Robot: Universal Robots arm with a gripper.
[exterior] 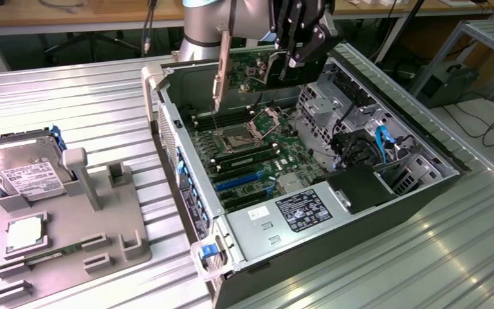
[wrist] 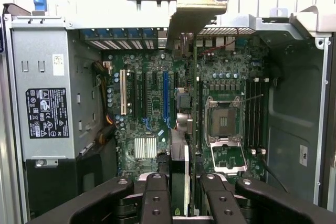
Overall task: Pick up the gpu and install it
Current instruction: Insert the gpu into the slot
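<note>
Overhead, gpu [exterior: 269,67] in tool [exterior: 303,51], above ribbed metal table [exterior: 75,109].

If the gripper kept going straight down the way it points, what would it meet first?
The gripper, shut on the gpu, points down into the open computer case. The card's lower edge would probably meet the motherboard first, near the blue slot; depth is uncertain.

Between the jaws, gpu [exterior: 269,67]: green circuit board, matt black cooler face, dull silver metal bracket [exterior: 220,67] along one end. Gripper [wrist: 181,190] fingers [wrist: 157,200] matt black, smooth, bolted with small bright screws. Below the jaws, case [exterior: 419,138] of bare grey sheet metal, green motherboard [wrist: 152,119] with shiny finned heatsink [wrist: 145,148]; table [exterior: 67,103] of ribbed, satin metal.
</note>
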